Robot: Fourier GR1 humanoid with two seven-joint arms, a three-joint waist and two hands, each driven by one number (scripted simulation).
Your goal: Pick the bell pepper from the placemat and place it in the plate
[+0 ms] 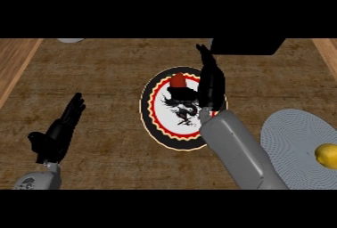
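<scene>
**Counter**: brown wooden top, filling the frame and bearing everything listed.

**Placemat**: grey, round, sitting at the lower right. It is no longer holding the task's thing.

**Plate**: round, with a black rim, a red and yellow band and a dark figure, lying at the centre of the frame. The right forearm is crossing its lower right rim. Risk: a sideways pull of that arm could be dragging the plate along.

**Right hand**: stretching up over the plate's right side, fingers straight and together. A dark shape that may be the thumb is reaching left beneath the pepper. Whether it is touching cannot be told.

**Left hand**: resting at the lower left, fingers straight and together, holding nothing.

**Bell pepper**: red, sitting inside the plate near its upper rim, just beside the right hand. The placing is judged nearly done. Risk: being this close to the rim, the pepper could be getting nudged or rolled over it as the hand is pulling away.

**Yellow fruit**: sitting on the placemat at the right edge, well apart from the hand. Risk: slight, of a sweeping forearm brushing it.
</scene>
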